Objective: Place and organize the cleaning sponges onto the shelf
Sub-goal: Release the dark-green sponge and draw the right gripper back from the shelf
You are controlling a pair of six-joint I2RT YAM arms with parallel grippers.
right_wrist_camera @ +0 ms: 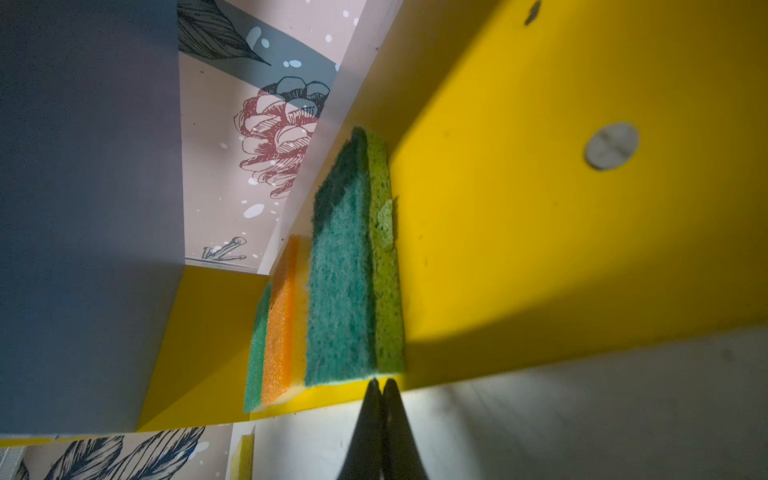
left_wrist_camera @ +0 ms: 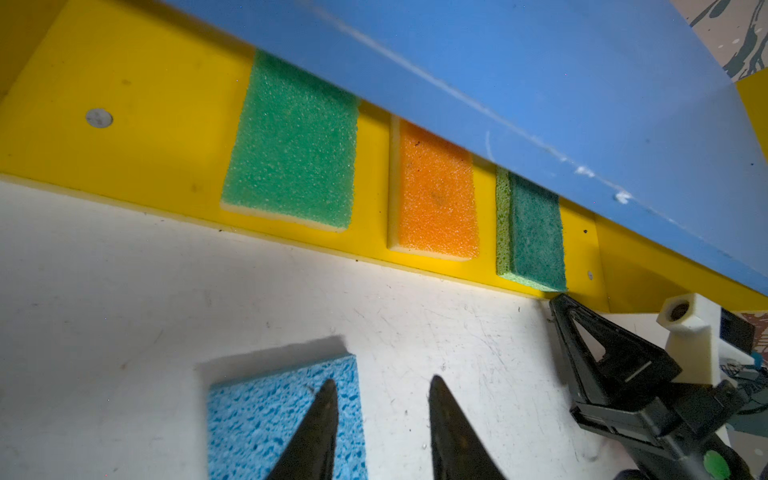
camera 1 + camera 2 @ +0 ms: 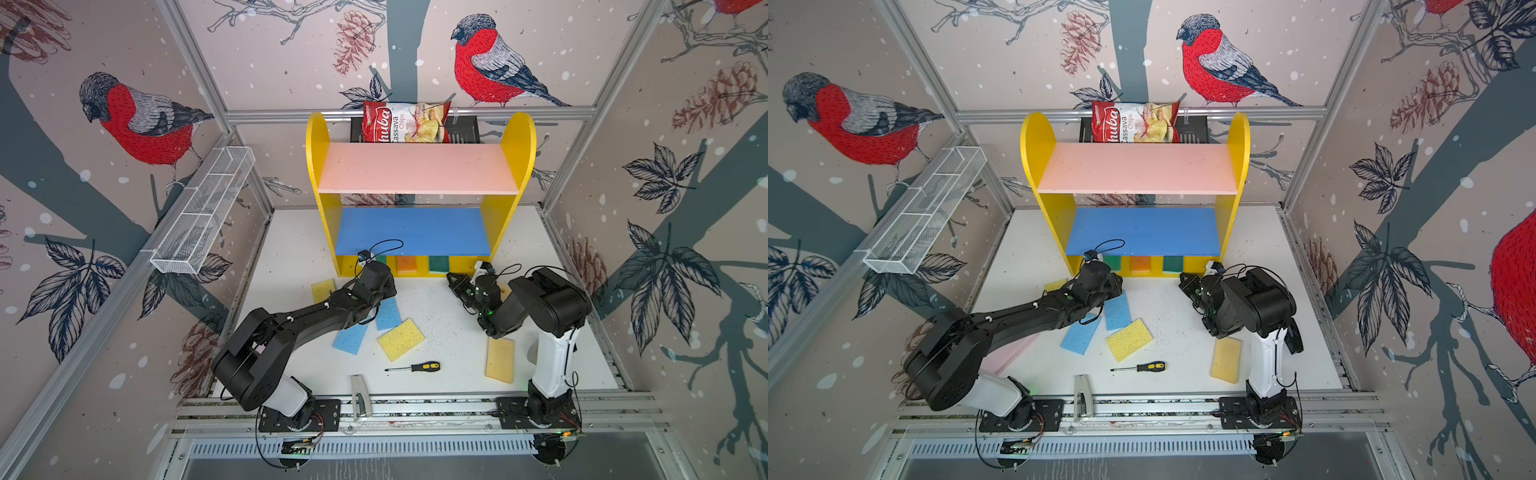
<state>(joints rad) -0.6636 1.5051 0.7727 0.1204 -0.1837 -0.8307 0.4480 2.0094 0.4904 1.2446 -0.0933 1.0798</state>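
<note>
Clenched empty at the dark green scouring sponge [image 1: 340, 270] laid on the yellow wooden shelf [image 1: 540, 228], the right tool [image 1: 381, 383] could shove it askew; a light blue sponge [image 2: 257, 415] is overhung by the parted left tool [image 2: 382, 379].

A robotics lab test cell: a box framed in silver aluminium bars [image 3: 409, 113], its wall panels [image 3: 266, 62] printed with red-breasted birds, pine cones and leaves. Inside, a black and white left robot arm [image 3: 307, 316] and a matching right robot arm [image 3: 548, 307] are bolted to a slotted metal rail [image 3: 415, 405] along the front edge of a white table [image 3: 449, 332].
</note>
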